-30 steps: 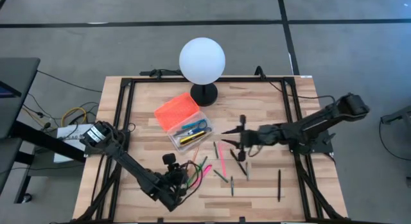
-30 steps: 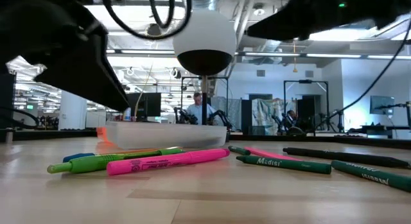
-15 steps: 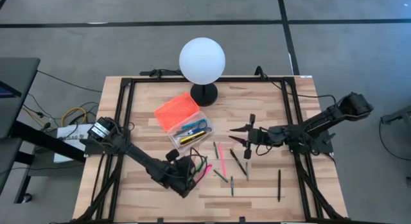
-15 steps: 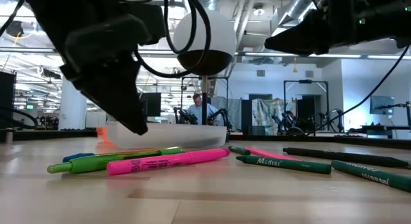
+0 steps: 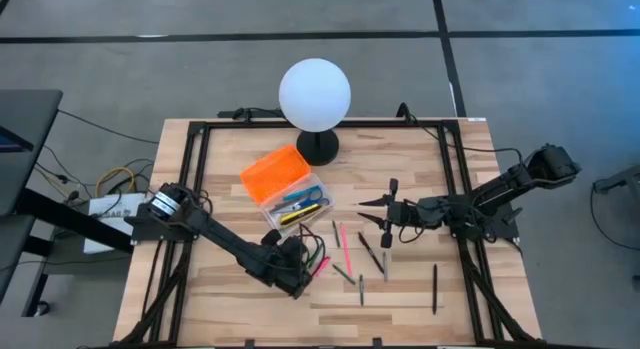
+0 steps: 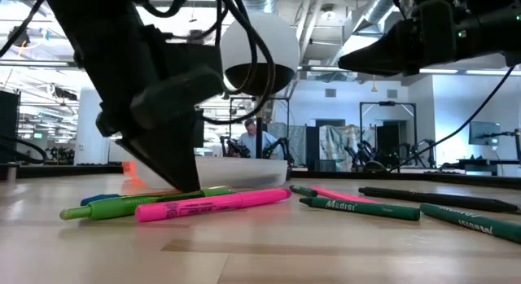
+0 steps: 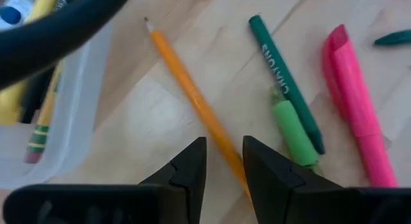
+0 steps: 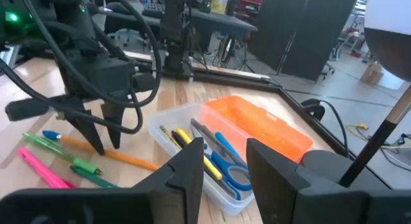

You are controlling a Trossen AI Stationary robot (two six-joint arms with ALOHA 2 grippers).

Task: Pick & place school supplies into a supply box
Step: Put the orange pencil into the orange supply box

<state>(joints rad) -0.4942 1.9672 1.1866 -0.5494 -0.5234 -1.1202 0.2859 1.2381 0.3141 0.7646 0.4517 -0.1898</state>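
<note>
Your left gripper (image 7: pixel 224 161) stood with fingers spread astride the orange pencil (image 7: pixel 192 99) on the worktop, beside the supply box (image 5: pixel 287 189); a skewed close could roll it into the green marker (image 7: pixel 286 83).

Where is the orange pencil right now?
The orange pencil lies flat on the table beside the clear supply box, running under the left hand. A green marker and pink highlighter lie next to it.

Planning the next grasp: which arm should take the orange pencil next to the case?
Left. The left gripper is down over the orange pencil, fingers open on either side of it. The right gripper hangs above the loose pens, farther from it.
</note>
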